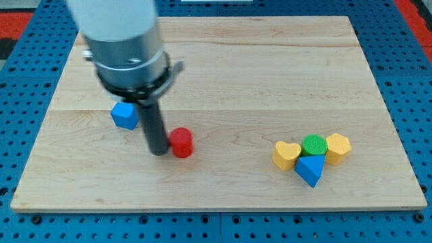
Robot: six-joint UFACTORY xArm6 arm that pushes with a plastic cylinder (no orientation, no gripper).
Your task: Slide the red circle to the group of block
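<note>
The red circle lies on the wooden board, left of centre and toward the view's bottom. My tip stands right against its left side, touching or nearly so. A group of blocks sits at the lower right: a yellow heart, a green circle, a yellow hexagon and a blue triangle, packed together. The group is far to the right of the red circle.
A blue cube lies to the left of my rod, a little above the tip. The arm's grey body hangs over the board's upper left. Blue pegboard surrounds the board.
</note>
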